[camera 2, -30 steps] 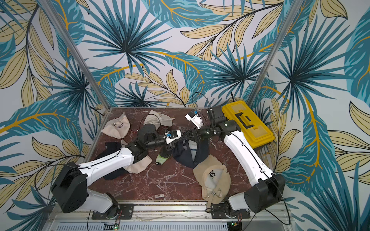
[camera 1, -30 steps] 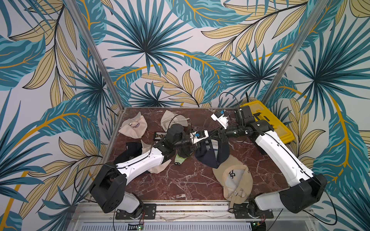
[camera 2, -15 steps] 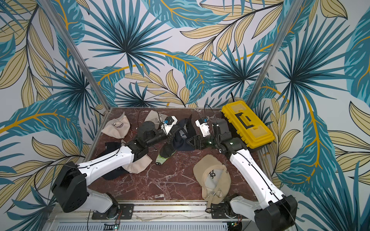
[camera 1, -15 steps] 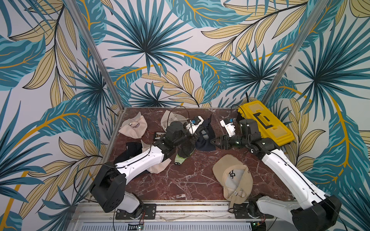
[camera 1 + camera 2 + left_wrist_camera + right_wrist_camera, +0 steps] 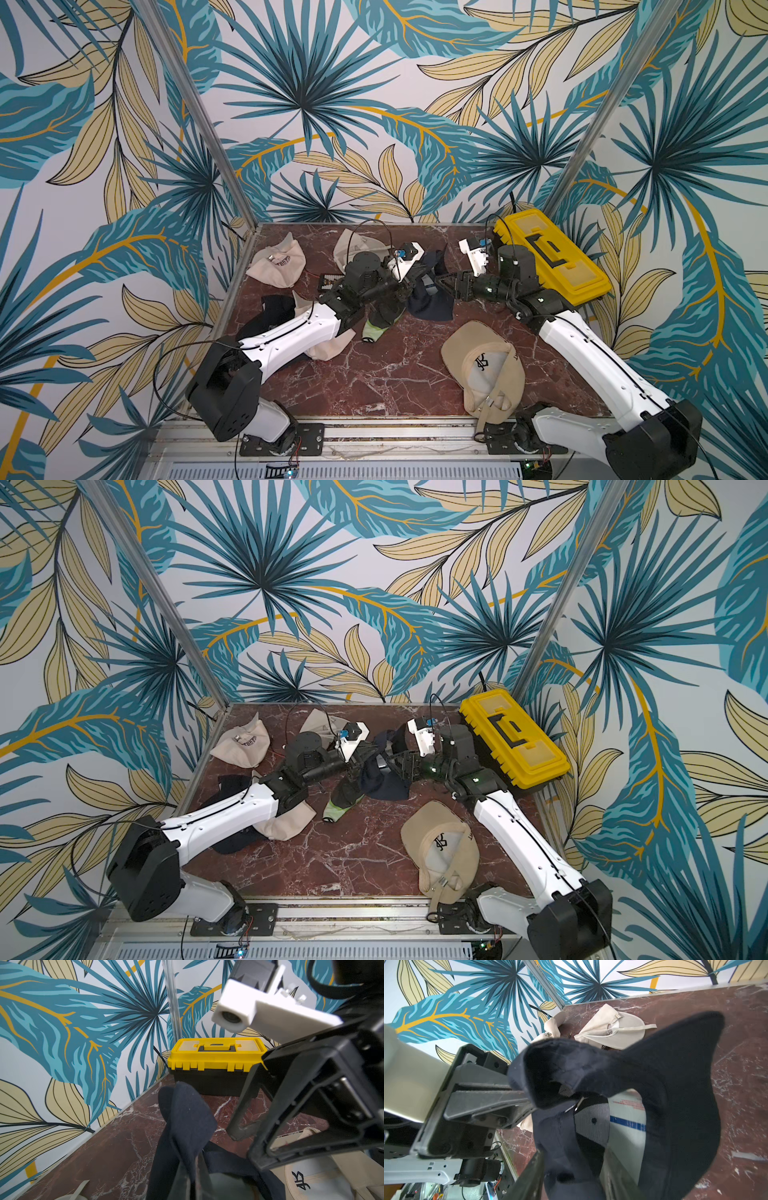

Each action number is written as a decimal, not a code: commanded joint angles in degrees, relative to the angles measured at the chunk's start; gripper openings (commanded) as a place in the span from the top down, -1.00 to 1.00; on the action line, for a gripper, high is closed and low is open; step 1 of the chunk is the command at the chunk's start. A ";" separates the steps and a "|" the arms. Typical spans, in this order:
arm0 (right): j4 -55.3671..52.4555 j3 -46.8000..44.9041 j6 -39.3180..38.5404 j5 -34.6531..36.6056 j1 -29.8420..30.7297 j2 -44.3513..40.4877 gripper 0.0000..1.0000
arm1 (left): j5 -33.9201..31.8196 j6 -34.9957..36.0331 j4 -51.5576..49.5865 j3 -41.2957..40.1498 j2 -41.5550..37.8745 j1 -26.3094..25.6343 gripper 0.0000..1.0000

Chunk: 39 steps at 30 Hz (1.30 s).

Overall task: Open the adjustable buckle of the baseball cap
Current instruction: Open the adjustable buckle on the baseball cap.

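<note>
The navy baseball cap [image 5: 432, 299] [image 5: 382, 785] hangs above the table's middle back, between both arms. My left gripper [image 5: 413, 286] [image 5: 195, 1178] is shut on a fold of its navy fabric [image 5: 187, 1118]. From the right side, my right gripper [image 5: 445, 286] [image 5: 571, 1180] reaches into the cap's underside. Its jaws stand partly apart, still closing on the navy fabric. A small silvery metal piece [image 5: 576, 1105], apparently the buckle, shows inside the cap near the striped lining.
A yellow toolbox [image 5: 552, 257] stands at the back right, close behind the right wrist. A beige cap [image 5: 482, 365] lies front right. More caps [image 5: 274, 303] lie back left [image 5: 276, 262], at the back [image 5: 353, 245] and under the left arm. A green-brimmed cap [image 5: 378, 328] lies below the grippers.
The right gripper let go of the cap, drew back to the right, then came back in and began to close on it. The left gripper carried the cap toward the back.
</note>
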 commanded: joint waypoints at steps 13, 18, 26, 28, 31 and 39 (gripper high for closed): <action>1.24 -0.58 2.38 -2.37 0.03 -0.95 1.00 | -4.72 -1.67 1.71 1.46 -1.63 0.28 1.00; -1.16 -1.32 -0.16 1.90 0.00 -5.89 1.00 | -9.39 -3.45 1.71 1.14 -0.79 0.99 1.00; -3.03 3.85 -1.51 0.30 0.00 -2.39 1.00 | -2.13 -3.66 1.71 1.48 0.73 1.16 0.02; -4.12 5.01 -2.09 0.95 0.00 -2.00 1.00 | -2.24 -3.62 1.71 1.35 0.60 1.16 0.11; -4.15 4.58 -2.63 2.72 0.00 -2.95 1.00 | -2.66 -3.07 1.71 0.88 0.18 1.17 0.27; -5.77 3.76 -11.77 -1.29 0.00 -4.10 1.00 | 0.52 2.76 1.71 -0.26 -0.16 1.20 -0.48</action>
